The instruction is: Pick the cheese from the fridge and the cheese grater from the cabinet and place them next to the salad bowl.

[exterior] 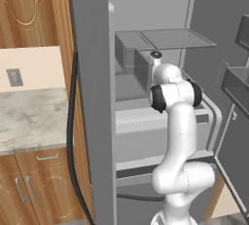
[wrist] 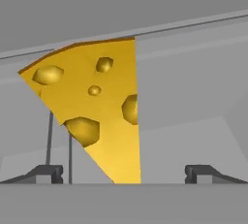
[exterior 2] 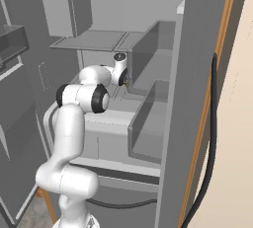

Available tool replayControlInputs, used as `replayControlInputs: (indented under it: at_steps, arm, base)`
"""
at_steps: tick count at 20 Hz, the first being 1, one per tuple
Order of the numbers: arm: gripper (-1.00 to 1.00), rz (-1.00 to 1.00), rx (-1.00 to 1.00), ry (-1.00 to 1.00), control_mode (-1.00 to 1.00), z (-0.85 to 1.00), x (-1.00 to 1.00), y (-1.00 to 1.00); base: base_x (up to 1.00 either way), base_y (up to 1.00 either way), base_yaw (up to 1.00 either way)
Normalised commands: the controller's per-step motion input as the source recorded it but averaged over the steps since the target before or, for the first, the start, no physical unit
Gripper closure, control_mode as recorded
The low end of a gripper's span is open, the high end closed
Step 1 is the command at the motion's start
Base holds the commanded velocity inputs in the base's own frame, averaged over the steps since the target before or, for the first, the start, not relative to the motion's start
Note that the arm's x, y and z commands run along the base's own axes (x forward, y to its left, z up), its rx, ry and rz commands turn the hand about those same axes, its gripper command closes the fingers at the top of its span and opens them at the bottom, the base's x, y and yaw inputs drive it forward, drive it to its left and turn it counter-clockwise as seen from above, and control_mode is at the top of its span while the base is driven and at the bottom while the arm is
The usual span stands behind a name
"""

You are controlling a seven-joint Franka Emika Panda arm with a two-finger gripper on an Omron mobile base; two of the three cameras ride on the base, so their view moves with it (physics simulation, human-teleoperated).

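Observation:
The cheese [wrist: 101,106], a yellow wedge with darker holes, looms large and close in the hand view, resting on a pale grey shelf of the fridge [exterior: 92,97]. My gripper [wrist: 125,173] is open, its two dark fingertips [wrist: 46,173] set wide to either side of the wedge's lower point, apart from it. In both base views my white arm reaches into the fridge [exterior 2: 197,98] at middle-shelf height, the wrist [exterior 2: 119,60] bent down just under a glass shelf [exterior 2: 91,39]. The cheese grater and the salad bowl are out of view.
The open fridge door with its bins [exterior: 238,87] stands at the right of the left base view. A marble counter [exterior: 29,117] over wood lower cupboards [exterior: 29,185] lies left of the fridge. A black cable [exterior: 72,136] runs down the fridge's side. Grey dividers [exterior 2: 148,118] stand right of the arm.

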Motion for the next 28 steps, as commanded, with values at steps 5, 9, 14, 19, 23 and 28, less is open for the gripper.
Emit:
replayControlInputs:
  at_steps: [5, 9, 14, 19, 23, 28]
  arm:
    - [-1.0, 0.0, 0.0, -0.06, -1.0, -0.21, 0.22, -0.04]
    - [-1.0, 0.0, 0.0, -0.06, -1.0, -0.23, 0.19, 0.0]
    - [-1.0, 0.0, 0.0, 0.0, -1.0, 0.0, 0.0, 0.0]
    - [1.0, 0.0, 0.0, 0.0, -1.0, 0.0, 0.0, 0.0]
    - [1.0, 0.0, 0.0, 0.0, -1.0, 0.0, 0.0, 0.0]
    - [1.0, 0.0, 0.0, 0.0, -1.0, 0.0, 0.0, 0.0]
  base:
    - [0.0, 0.0, 0.0]
    - [0.0, 0.0, 0.0]
    - [0.0, 0.0, 0.0]
    - [0.0, 0.0, 0.0]
    - [0.0, 0.0, 0.0]
    - [0.0, 0.0, 0.0]
